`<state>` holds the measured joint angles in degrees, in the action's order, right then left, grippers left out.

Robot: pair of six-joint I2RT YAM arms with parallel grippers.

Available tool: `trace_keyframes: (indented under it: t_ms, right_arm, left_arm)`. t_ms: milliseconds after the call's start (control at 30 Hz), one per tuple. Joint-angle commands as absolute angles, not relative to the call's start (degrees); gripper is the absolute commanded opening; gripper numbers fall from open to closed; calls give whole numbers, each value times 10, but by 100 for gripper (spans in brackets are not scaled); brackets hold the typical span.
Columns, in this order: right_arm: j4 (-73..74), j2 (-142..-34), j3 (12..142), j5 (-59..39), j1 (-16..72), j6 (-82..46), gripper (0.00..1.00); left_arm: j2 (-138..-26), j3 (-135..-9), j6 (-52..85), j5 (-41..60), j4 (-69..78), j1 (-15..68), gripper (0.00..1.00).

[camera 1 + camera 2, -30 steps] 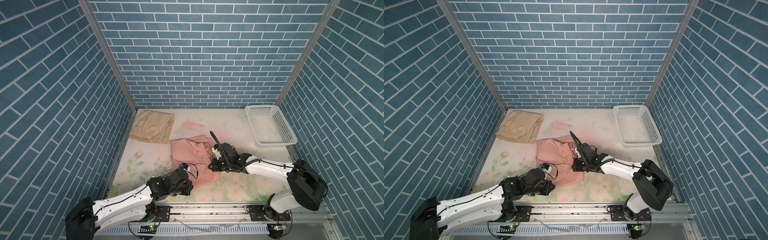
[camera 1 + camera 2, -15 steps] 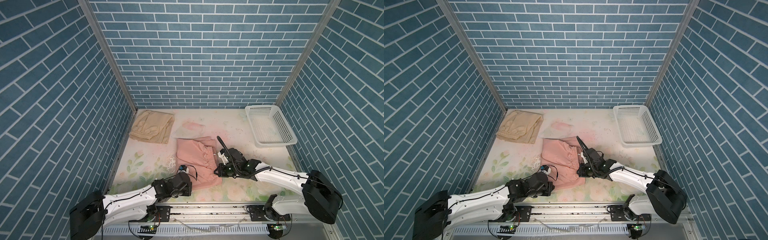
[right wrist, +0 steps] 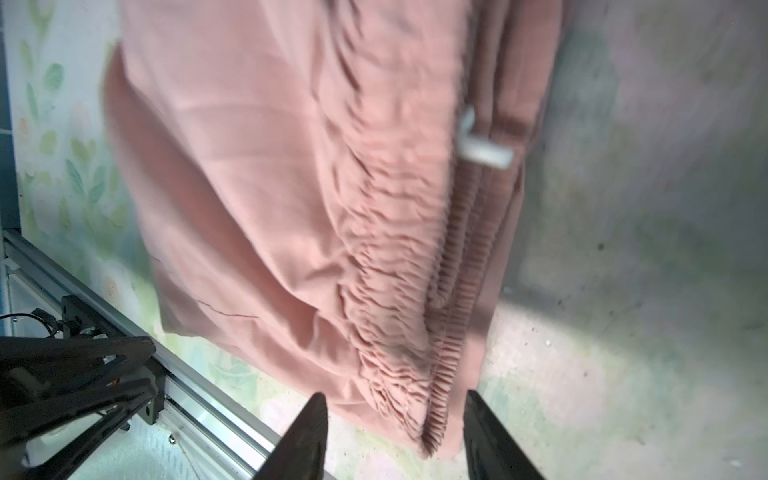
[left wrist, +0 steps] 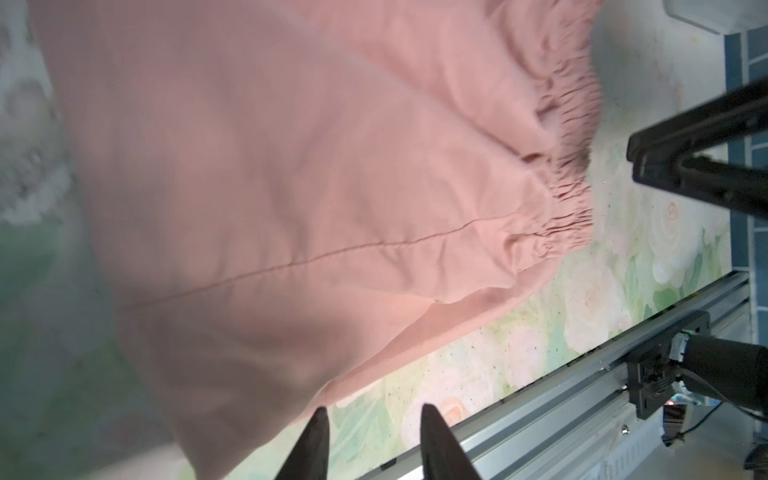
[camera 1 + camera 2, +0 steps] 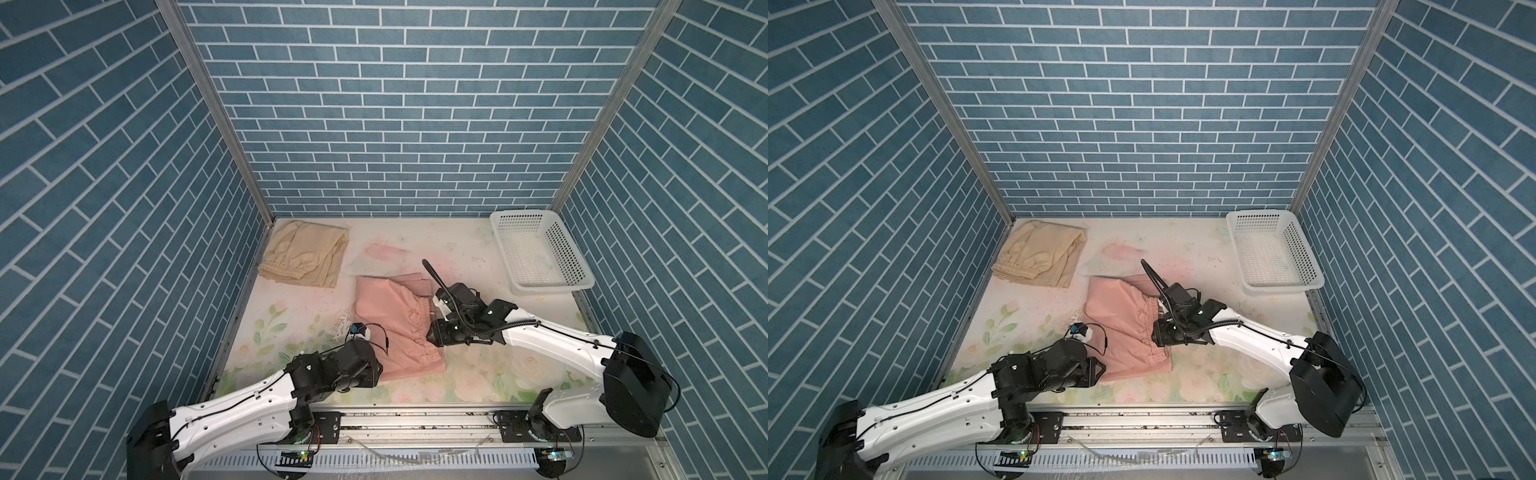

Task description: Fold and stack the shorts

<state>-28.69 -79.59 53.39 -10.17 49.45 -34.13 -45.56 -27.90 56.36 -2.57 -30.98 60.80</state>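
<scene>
No text, label, brand mark, number or sign can be read in any of the views.

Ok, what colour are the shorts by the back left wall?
Beige-tan shorts, clearest in a top view.
</scene>
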Motion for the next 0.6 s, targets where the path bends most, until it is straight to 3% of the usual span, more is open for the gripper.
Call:
trace_keyframes:
  t_ms: [0,167,233,333,400,567]
  right_arm:
    - [-330,-808,579,-65,492,-252,54]
    - [-232,-888,651,-143,478,-198,59]
    - [-182,-921,668,-198,464,-195,51]
    - [-178,-980,712,-245,450,-173,43]
    - [-195,-1017,741,-258,443,-156,31]
    - [-173,-1079,744,-270,394,-146,25]
  left_arm:
    - [-450,-313,548,-82,-388,608,43]
    - [-446,-327,520,-81,-377,556,49]
    - [-445,-329,508,-71,-366,534,50]
    - [-451,-340,491,-49,-363,503,63]
    - [-463,-354,480,-50,-373,494,70]
    - [-487,-362,465,-46,-366,493,77]
